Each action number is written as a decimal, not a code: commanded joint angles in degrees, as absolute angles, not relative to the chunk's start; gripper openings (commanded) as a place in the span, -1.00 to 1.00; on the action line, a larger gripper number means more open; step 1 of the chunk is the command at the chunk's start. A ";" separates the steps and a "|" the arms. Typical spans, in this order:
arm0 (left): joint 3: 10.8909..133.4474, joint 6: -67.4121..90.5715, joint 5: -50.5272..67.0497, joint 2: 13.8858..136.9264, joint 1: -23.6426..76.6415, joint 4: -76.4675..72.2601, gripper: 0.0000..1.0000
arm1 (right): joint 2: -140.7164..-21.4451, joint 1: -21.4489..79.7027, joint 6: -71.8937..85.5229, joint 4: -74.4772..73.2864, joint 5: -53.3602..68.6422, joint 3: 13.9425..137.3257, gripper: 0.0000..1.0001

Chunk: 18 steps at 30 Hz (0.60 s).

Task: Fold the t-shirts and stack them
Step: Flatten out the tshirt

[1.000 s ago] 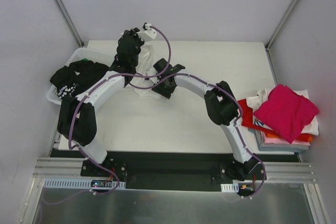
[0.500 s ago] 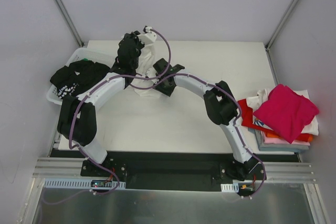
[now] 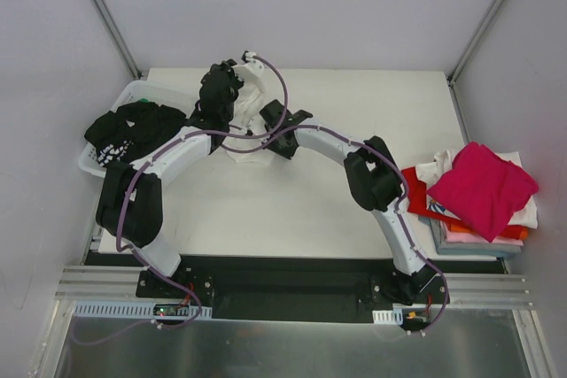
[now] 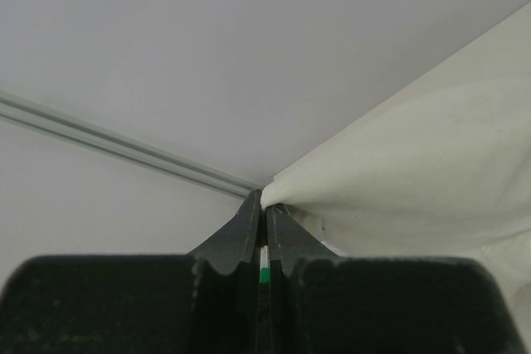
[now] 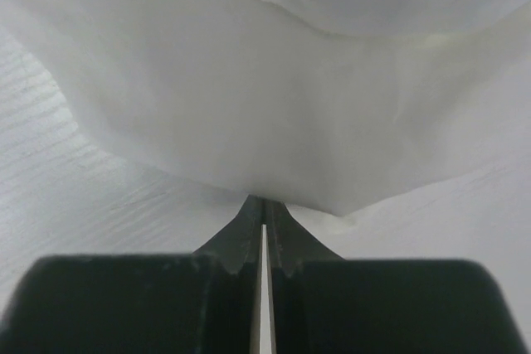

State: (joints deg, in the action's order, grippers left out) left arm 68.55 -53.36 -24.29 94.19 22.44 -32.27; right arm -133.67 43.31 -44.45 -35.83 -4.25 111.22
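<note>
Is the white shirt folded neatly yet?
Not folded: the white t-shirt hangs bunched, its edges pinched by the left pincer and the right pincer, both shut.

A robot lab cell is indicated by plain white walls (image 3: 292,6), aluminium posts (image 3: 104,13) at the far corners of the table (image 3: 292,219) and a metal rail (image 3: 496,289) along its near edge.

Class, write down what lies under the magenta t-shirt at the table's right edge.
Edges of a white t-shirt, a red t-shirt, an orange t-shirt, and a pink and a grey-blue folded cloth show beneath the magenta t-shirt; their middles are covered.
</note>
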 commanded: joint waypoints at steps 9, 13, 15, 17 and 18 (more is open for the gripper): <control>66.98 -51.42 -22.85 88.51 22.41 -33.22 -1.00 | -120.06 38.07 -45.26 -36.47 -12.91 94.76 -0.99; 66.27 -50.98 -22.76 87.89 22.85 -32.43 -1.00 | -117.43 35.95 -45.00 -36.47 -14.24 91.15 -0.99; 65.83 -51.06 -22.59 87.45 23.29 -32.26 -1.00 | -116.03 34.72 -45.00 -36.56 -14.67 89.66 -0.99; 65.13 -51.06 -22.50 87.19 23.55 -31.99 -1.00 | -115.32 34.19 -45.09 -36.65 -15.29 88.86 -0.99; 65.04 -50.98 -22.50 87.01 23.90 -31.82 -1.00 | -114.88 33.49 -45.09 -36.82 -15.55 88.34 -0.99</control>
State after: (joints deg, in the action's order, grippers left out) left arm 65.73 -52.27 -23.97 90.15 22.70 -30.79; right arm -120.14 34.83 -44.80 -35.03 -12.73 89.71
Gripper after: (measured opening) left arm 0.010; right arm 0.015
